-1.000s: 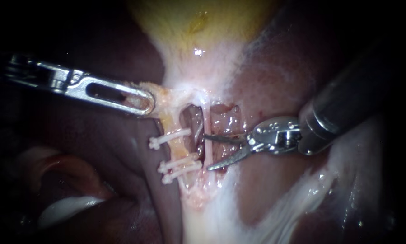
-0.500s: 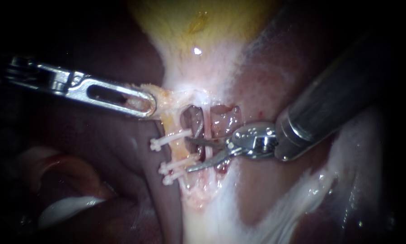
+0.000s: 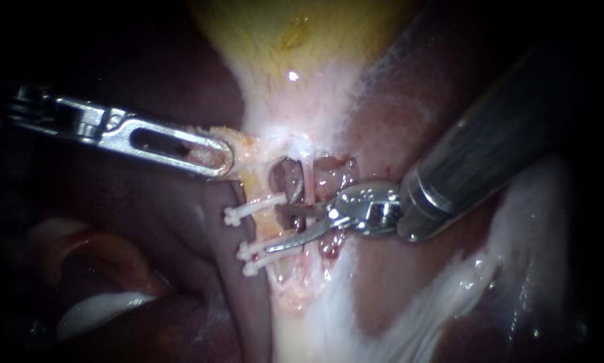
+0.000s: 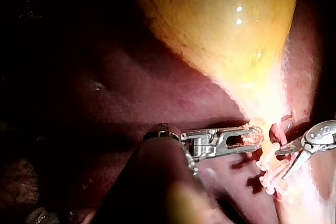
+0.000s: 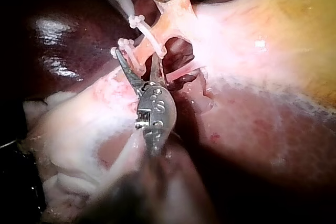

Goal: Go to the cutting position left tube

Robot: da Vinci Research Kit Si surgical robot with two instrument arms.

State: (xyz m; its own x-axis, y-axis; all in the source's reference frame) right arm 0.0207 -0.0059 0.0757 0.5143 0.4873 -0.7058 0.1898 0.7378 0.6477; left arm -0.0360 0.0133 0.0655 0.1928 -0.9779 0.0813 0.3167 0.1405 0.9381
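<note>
The left tube (image 3: 256,225) carries three white clips: one upper clip (image 3: 251,207) and two lower clips (image 3: 265,254). My right instrument (image 3: 273,228) has two slim blades standing open, one on each side of the left tube, between the upper clip and the lower pair. The right wrist view shows the same: open blades (image 5: 137,60) astride the tube (image 5: 144,51). My left instrument (image 3: 211,156) is shut on a flap of pale tissue (image 3: 238,144) at the gallbladder's neck, holding it leftward. The thin right tube (image 3: 308,185) passes behind the right instrument's upper blade.
The yellow gallbladder (image 3: 302,40) lies above the tubes. Dark liver (image 3: 147,222) fills the left side and more liver (image 3: 396,296) sits lower right. The right instrument's thick shaft (image 3: 490,148) crosses the upper right.
My right instrument has moved left, past the right tube, so its open blades now straddle the clipped left tube. The left instrument has held its grip in place.
</note>
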